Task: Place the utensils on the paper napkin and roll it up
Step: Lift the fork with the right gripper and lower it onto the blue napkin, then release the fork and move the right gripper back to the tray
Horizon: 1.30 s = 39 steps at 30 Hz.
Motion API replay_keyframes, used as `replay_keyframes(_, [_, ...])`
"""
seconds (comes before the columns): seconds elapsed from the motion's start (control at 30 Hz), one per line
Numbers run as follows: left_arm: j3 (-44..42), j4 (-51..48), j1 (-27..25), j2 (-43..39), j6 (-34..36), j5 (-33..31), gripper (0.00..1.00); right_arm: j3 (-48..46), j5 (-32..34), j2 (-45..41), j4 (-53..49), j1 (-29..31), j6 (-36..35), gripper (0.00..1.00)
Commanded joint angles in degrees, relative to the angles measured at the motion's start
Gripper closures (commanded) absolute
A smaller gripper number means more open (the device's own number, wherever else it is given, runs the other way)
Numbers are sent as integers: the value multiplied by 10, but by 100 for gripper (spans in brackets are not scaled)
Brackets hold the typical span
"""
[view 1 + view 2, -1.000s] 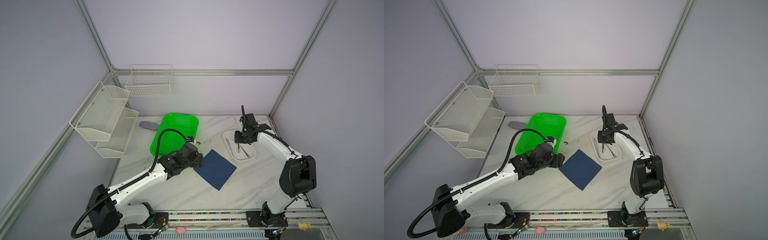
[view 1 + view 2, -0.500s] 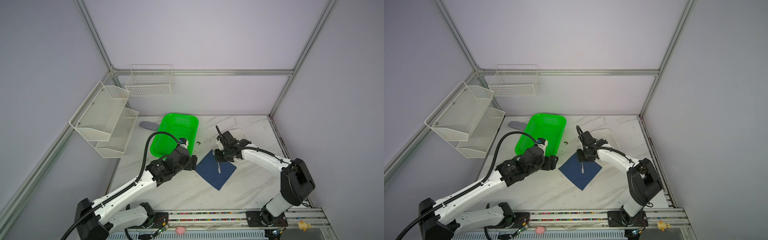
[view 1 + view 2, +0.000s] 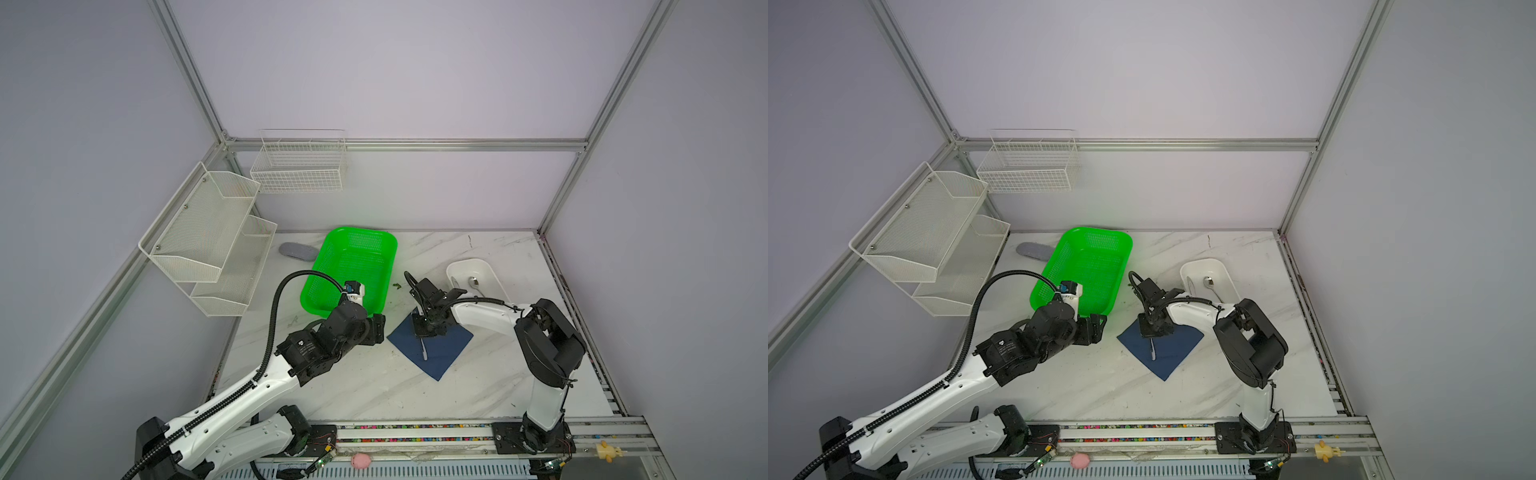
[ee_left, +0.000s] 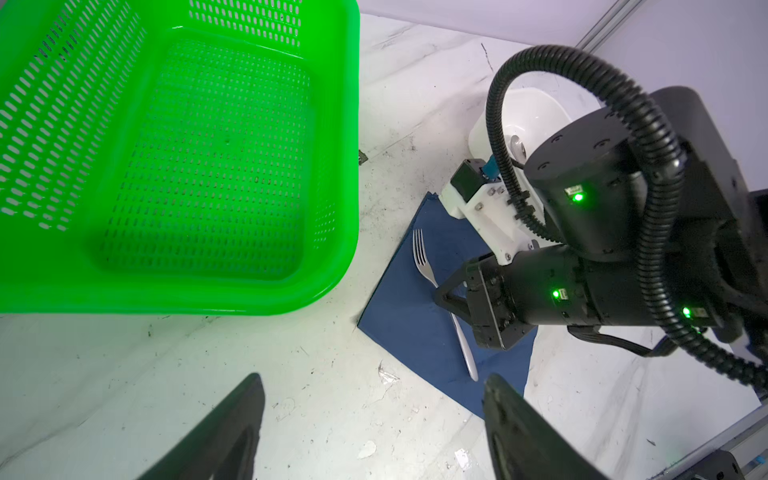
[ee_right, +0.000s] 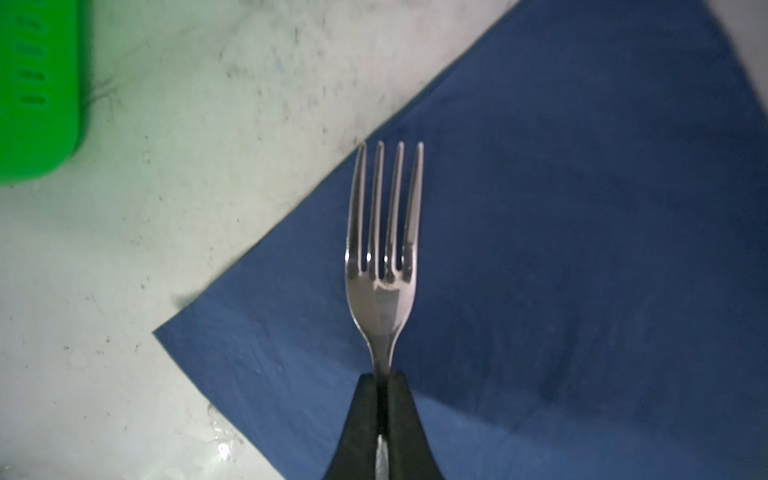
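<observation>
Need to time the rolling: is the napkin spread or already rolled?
Spread out. In both top views the paper napkin lies flat as a square sheet, no edge rolled; the right gripper holds the fork over it.

— Soft, even light from above; only faint shadows on the table (image 3: 374, 386).
— Yes, but the fork (image 5: 384, 291) glints up close, and the green basket (image 5: 33, 91) blurs at the wrist view's edge.

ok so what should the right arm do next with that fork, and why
Probably open the right gripper and let the fork go. It is shut on the fork's neck, and the fork sits over the navy napkin, low or touching. A spoon waits in the white tray.
</observation>
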Motion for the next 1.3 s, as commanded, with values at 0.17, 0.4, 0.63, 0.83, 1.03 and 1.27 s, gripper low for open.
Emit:
replay_keyframes(0.17, [-22, 10, 6, -8, 2, -25, 17, 29, 43, 17, -23, 7, 15, 91])
replay_keyframes(0.4, [-25, 6, 7, -14, 4, -31, 17, 29, 59, 23, -30, 9, 13, 85])
replay_keyframes(0.63, [-25, -8, 10, -27, 3, -54, 16, 23, 61, 11, -20, 9, 22, 81])
replay_keyframes(0.83, [-25, -7, 11, -29, 1, -56, 15, 16, 65, 5, -16, 9, 34, 81])
replay_keyframes(1.03, [-25, -8, 11, -40, -12, -64, 15, 26, 90, -52, -21, 9, 41, 81])
replay_keyframes(1.27, [-26, -2, 12, -46, -13, -68, 15, 15, 87, -63, -21, 8, 44, 77])
